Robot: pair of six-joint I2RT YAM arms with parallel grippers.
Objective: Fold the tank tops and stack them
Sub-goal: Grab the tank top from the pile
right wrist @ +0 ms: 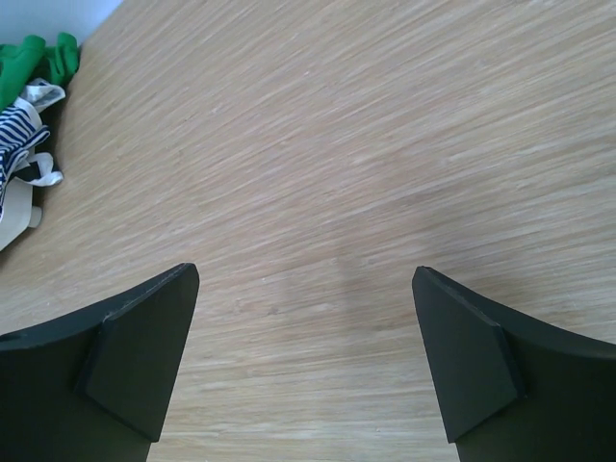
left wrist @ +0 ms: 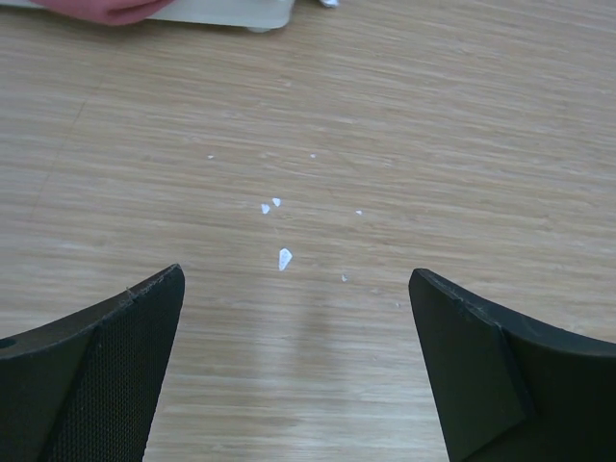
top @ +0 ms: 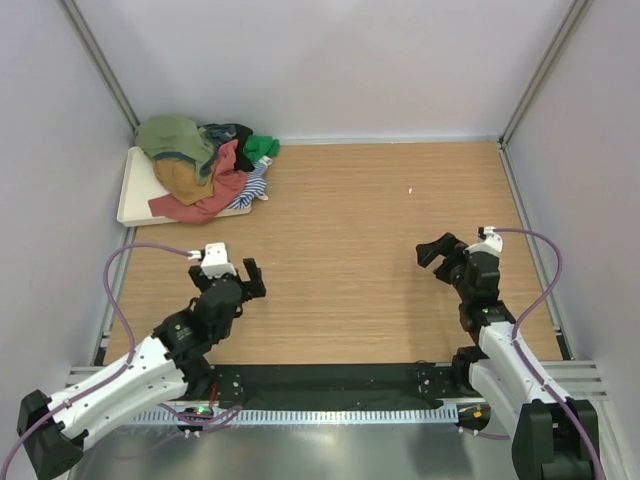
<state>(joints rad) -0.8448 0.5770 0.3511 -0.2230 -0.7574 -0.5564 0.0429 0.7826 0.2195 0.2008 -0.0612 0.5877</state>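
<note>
Nearest me, at the table's front edge, the two arms crouch low and well apart, and both pincers are spread wide with nothing between the fingers. The left gripper (left wrist: 295,274) looks down on bare wood dotted with a few small white flecks (left wrist: 284,258), and the right gripper (right wrist: 306,271) faces bare board too. I read that as a ready stance, fingers parted so either can go for cloth, with the light brown wooden tabletop (top: 380,230) between them free for folding. Far off in the back left corner sits the heap of tank tops (top: 205,165), bundled on a flat cream rectangular tray (top: 130,200) and well apart from both arms. Nothing is folded or stacked yet, so the job looks to be at its very start. On top I make out an olive green top (top: 175,135), below it a mustard brown top (top: 180,178), a red top (top: 215,192) draping over the tray's near edge, a black top (top: 225,132) toward the wall, a bright green piece (top: 262,147) and a navy-and-white striped piece (top: 255,185) on the right. How many garments are tangled there I cannot say, as the lower ones are buried and no print or trim can be read. The wrist views catch only slivers: the tray's edge and some red in one, green and stripes at the border of the other.
</note>
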